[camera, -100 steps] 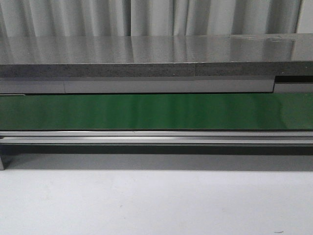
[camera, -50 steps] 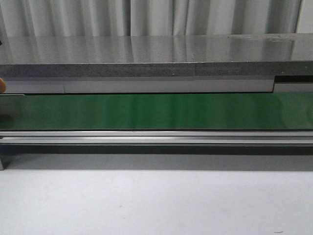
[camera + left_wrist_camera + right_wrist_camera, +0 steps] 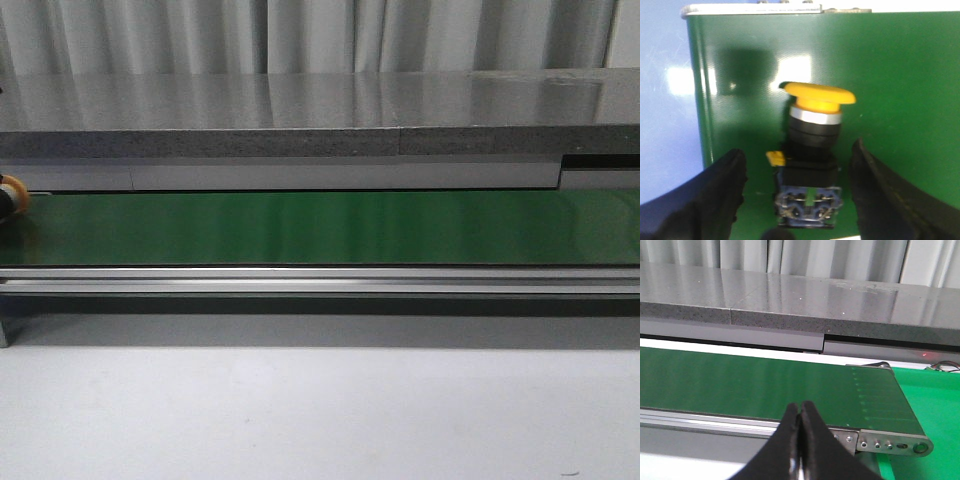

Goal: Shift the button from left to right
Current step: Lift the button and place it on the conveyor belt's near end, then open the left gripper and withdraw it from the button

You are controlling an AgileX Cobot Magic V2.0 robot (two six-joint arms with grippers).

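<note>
The button lies on its side on the green conveyor belt, near the belt's end. It has a yellow-orange mushroom cap, a black body and a blue terminal end. My left gripper is open, one black finger on each side of the button's body with gaps showing. In the front view only part of the button shows, at the far left edge of the belt; neither gripper appears there. My right gripper is shut and empty, just in front of the belt's right end.
A grey speckled counter runs behind the belt. An aluminium rail lines the belt's front, with the white table before it. A green mat lies beyond the belt's right end.
The button came into the front view at the left edge and has shifted a little to the right along the belt. Two seconds ago it was not there.
</note>
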